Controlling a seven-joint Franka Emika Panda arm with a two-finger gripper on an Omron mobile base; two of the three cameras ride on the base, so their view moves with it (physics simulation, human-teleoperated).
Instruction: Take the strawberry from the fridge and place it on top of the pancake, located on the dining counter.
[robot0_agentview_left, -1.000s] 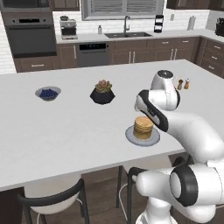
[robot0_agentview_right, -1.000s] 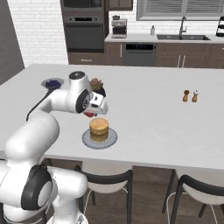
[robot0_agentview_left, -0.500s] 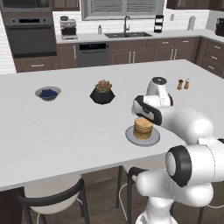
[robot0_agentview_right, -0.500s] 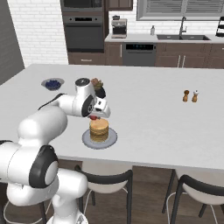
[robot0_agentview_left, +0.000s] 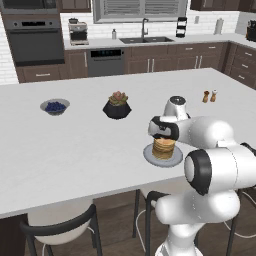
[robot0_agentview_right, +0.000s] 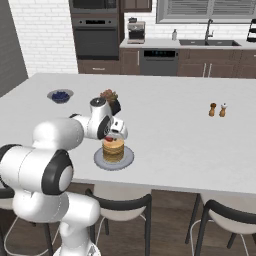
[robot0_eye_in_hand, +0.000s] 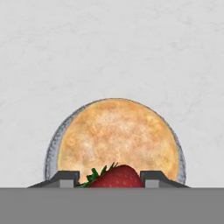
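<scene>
On the white dining desk (robot0_agentview_left: 75, 145): grey plate (robot0_eye_in_hand: 51, 151) bearing a pancake (robot0_eye_in_hand: 118, 138) stack. Directly above the stack: tool (robot0_eye_in_hand: 109, 178), clenched on the strawberry (robot0_eye_in_hand: 117, 177), red with green leaves, held between the two dark fingers (robot0_eye_in_hand: 65, 178) over the near part of the top pancake. Whether the fruit touches the pancake cannot be told. Farther along the desk: dark pot with a small plant (robot0_agentview_left: 117, 105), bowl of blueberries (robot0_agentview_left: 55, 106), salt and pepper shakers (robot0_agentview_left: 210, 96) well apart to the right.
</scene>
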